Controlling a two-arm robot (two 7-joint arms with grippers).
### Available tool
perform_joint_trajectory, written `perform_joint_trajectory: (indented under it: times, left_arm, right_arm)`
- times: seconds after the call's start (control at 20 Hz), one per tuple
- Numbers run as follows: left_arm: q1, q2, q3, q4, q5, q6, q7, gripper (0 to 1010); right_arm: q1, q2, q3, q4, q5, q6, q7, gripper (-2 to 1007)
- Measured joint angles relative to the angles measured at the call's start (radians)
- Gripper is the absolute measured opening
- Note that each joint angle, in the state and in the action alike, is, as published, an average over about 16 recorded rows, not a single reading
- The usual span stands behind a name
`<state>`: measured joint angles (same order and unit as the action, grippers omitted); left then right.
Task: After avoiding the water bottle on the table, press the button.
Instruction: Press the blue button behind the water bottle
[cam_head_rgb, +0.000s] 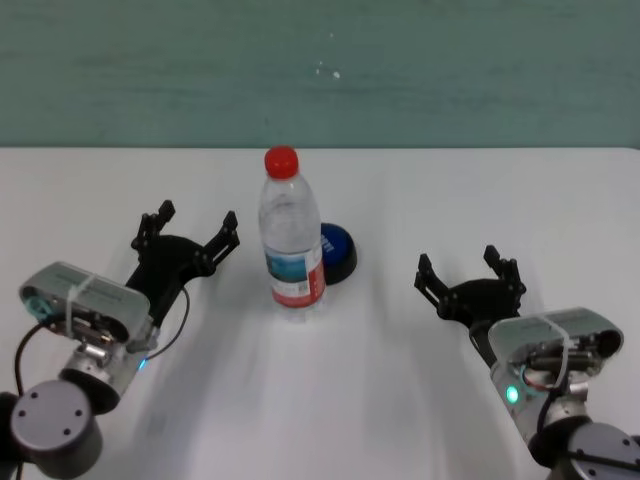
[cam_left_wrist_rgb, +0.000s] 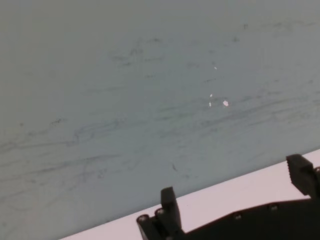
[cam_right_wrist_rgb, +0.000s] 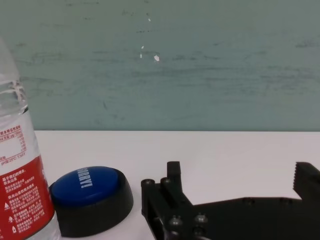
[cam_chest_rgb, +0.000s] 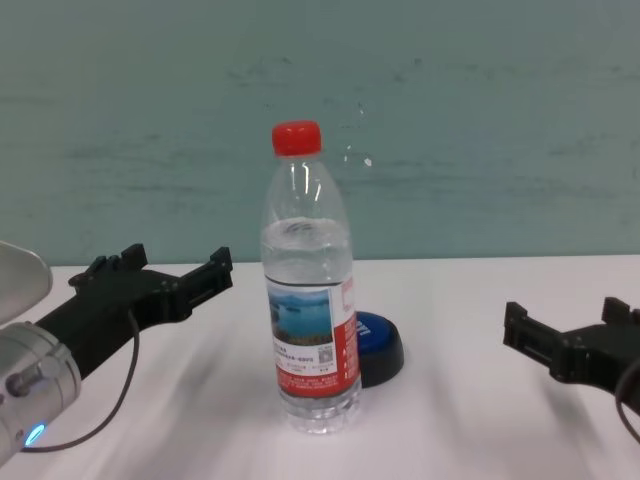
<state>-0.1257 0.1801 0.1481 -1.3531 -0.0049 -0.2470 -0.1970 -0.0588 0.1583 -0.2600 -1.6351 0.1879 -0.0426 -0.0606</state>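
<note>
I have the left gripper spread wide above the table, with the water bottle standing upright just off to its right. My right gripper is also wide apart and grips nothing; the bottle is well away on its left. The button sits behind the bottle, touching or nearly touching its base, ahead and left of my right gripper.
</note>
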Motion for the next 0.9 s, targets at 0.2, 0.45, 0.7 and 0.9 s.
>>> perform_joint_trajectory:
  times: [0.2,0.45,0.7,0.9]
  left_arm:
    - [-0.019,0.000,0.003,0.022,0.000,0.000,-0.004,1010]
    - [-0.040,-0.001,0.006,0.044,-0.004,0.003,-0.010,1010]
    - [-0.062,-0.003,0.010,0.067,-0.007,0.006,-0.012,1010]
    - [-0.080,-0.007,0.013,0.086,-0.009,0.010,-0.013,1010]
  right_arm:
    - [0.000,0.000,0.000,0.000,0.000,0.000,0.000,1004]
    - [0.000,0.000,0.000,0.000,0.000,0.000,0.000,1004]
    - [0.000,0.000,0.000,0.000,0.000,0.000,0.000,1004]
    - [0.000,0.000,0.000,0.000,0.000,0.000,0.000,1004]
